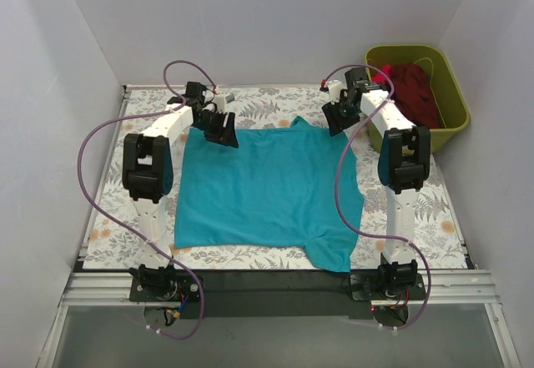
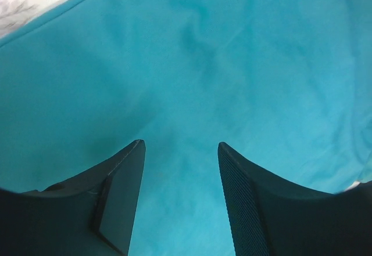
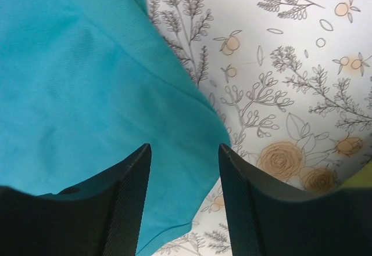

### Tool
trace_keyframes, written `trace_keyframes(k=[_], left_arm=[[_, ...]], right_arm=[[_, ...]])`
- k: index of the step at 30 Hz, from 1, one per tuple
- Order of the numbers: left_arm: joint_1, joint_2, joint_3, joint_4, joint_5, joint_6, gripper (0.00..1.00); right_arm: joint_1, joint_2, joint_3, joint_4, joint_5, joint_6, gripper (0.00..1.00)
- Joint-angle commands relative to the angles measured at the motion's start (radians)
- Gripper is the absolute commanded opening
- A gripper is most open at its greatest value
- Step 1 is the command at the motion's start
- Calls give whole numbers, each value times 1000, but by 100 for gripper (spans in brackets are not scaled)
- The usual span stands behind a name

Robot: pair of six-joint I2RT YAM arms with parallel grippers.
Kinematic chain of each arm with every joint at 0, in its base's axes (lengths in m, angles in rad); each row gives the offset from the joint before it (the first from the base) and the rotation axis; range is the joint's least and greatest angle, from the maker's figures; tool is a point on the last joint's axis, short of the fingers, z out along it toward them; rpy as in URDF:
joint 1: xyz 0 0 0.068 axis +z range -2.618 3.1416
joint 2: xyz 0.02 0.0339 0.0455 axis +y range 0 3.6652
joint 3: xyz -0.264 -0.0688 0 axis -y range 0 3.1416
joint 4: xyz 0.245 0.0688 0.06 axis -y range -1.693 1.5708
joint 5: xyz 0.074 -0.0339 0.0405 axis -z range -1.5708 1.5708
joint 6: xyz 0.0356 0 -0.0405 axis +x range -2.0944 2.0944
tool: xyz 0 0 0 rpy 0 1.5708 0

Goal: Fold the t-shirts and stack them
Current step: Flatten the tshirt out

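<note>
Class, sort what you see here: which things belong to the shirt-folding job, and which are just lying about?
Job in hand: teal t-shirt, spread flat; maroon t-shirt, bundled up.
Lying about: green bin holding the maroon one; floral table cover.

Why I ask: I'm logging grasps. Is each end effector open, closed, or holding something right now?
Left end effector: open over the teal t-shirt, holding nothing.
Right end effector: open over the t-shirt's edge, holding nothing.

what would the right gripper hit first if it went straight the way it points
Most likely the teal t-shirt, near its edge: the open right gripper points down at it, floral table cover beside.
</note>
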Motion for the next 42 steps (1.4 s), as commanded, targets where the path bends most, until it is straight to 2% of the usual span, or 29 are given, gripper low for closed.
trace_keyframes(k=[1, 6, 9, 10, 13, 18, 22, 28, 32, 33, 34, 36, 38, 41, 42], left_arm=[[-29, 25, 61, 11, 69, -47, 52], [-35, 4, 3, 30, 54, -35, 53], [-36, -25, -53, 45, 34, -23, 53], [-36, -33, -62, 47, 28, -20, 53], [-36, -60, -87, 42, 11, -9, 53], [-36, -111, -133, 45, -17, 13, 53], [-35, -159, -192, 60, -29, 13, 53], [-33, -186, -241, 65, -37, 13, 53], [-26, -185, -240, 51, -34, 23, 53], [-25, -185, -238, 50, -35, 23, 53], [-24, -185, -237, 45, -34, 25, 53], [-21, -182, -231, 41, -29, 25, 53], [-21, -183, -229, 33, -22, 26, 53], [-21, -189, -231, 33, -17, 23, 53], [-21, -191, -231, 33, -17, 22, 53]], right_arm=[[0, 11, 35, 79, 30, 17, 58], [-2, 40, 41, 98, 44, -9, 58], [-2, 48, 28, 99, 28, -24, 52], [0, 50, 24, 95, 24, -27, 34], [0, 13, -32, 98, -9, -38, 2], [12, -153, -153, 105, -71, -82, 1], [67, -272, -281, 115, -88, -118, 1], [190, -349, -552, 133, -40, -182, 2], [253, -369, -663, 113, -40, -230, 9], [256, -371, -666, 78, -52, -239, 15], [250, -377, -658, 69, -60, -239, 30], [221, -381, -594, 49, -139, -201, 45], [152, -372, -517, 36, -245, -141, 46], [66, -335, -390, 41, -321, -18, 41], [54, -323, -365, 44, -313, 3, 36]])
